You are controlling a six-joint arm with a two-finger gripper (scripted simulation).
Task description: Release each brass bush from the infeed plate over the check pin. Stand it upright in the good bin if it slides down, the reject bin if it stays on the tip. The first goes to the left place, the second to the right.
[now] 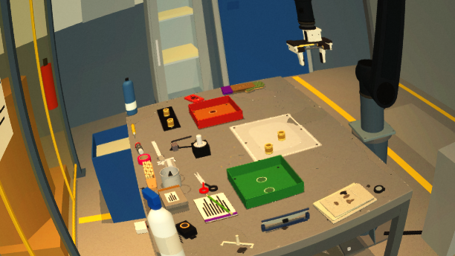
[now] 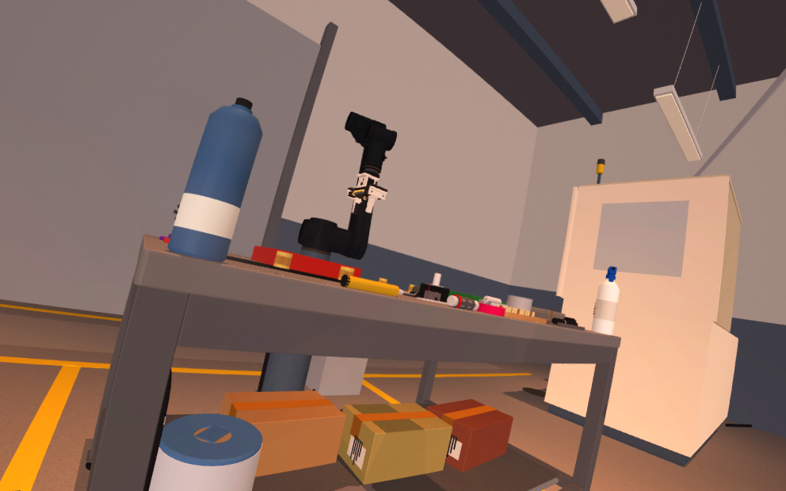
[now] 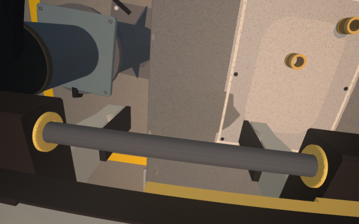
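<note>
My gripper hangs open and empty high above the table's far edge, well clear of the white infeed plate. Two brass bushes stand upright on that plate, one toward the back and one nearer the front. The wrist camera shows both bushes far below. The check pin rises from a black block left of the plate. The red bin sits behind the plate. The green bin sits in front, with two ring marks on its floor.
Behind the table stand a shelf unit and a blue wall panel. The arm's base column stands off the table's right side. A black tray with two more bushes, a blue bottle, scissors and small tools crowd the left side.
</note>
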